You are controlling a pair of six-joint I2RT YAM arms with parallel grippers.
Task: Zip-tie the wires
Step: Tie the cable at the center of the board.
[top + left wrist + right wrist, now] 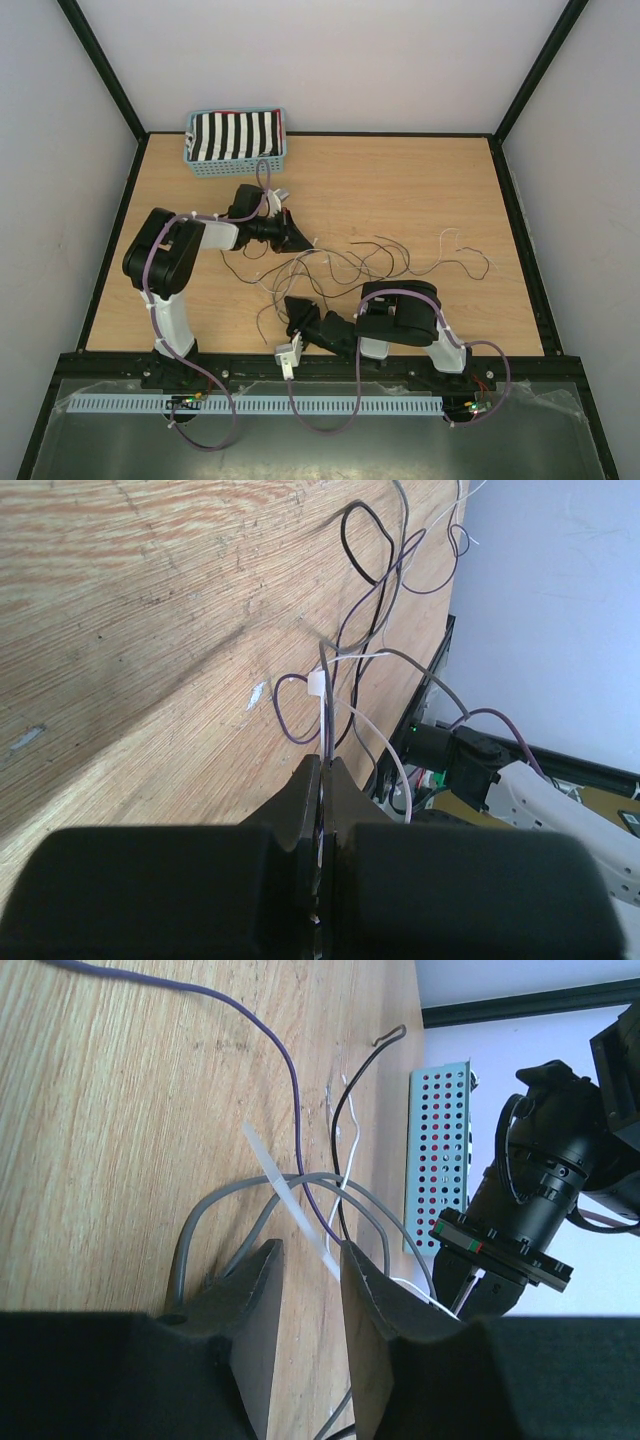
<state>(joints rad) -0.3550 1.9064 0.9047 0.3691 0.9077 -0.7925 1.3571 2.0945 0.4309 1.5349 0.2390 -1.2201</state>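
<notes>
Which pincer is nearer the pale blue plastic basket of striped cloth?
Left. The left pincer lies just in front of the basket; the right pincer is farther, toward the near edge.

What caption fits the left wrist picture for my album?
Left gripper pinching thin wires near a white zip tie.
</notes>
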